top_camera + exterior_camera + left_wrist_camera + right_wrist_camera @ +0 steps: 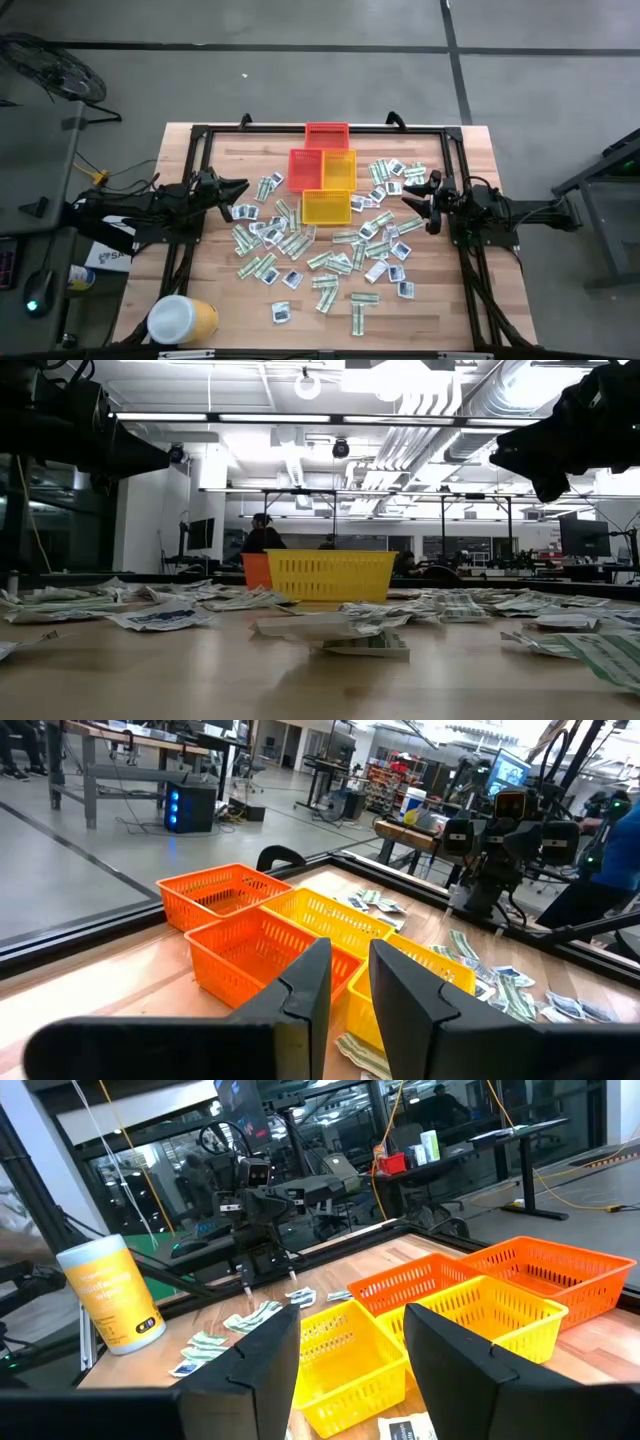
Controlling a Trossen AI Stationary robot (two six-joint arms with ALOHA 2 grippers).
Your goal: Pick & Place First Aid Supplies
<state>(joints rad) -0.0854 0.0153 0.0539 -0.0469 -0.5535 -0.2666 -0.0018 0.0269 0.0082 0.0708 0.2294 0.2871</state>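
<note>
Barely begun, by the look of it: the first aid packets (330, 255) lie scattered over the middle of the surface and toward its right edge, green-and-white strips mixed with white squares, dozens of them loose on the wood. The four small baskets, two red-orange and two yellow (326, 207), are bunched near the far edge at its middle, and as far as the wrist views reach into them (not every floor is visible) they look empty.

So nearly all the sorting is left, I judge. The left gripper (238, 188) hangs above the surface toward the left edge, short of the baskets, its jaws a narrow gap apart and pinching nothing. The right gripper (425, 197) hangs above the packets on the right side, jaws part open and also empty. A big yellow tub (182, 320) with a white lid stands upright at the near left corner.
</note>
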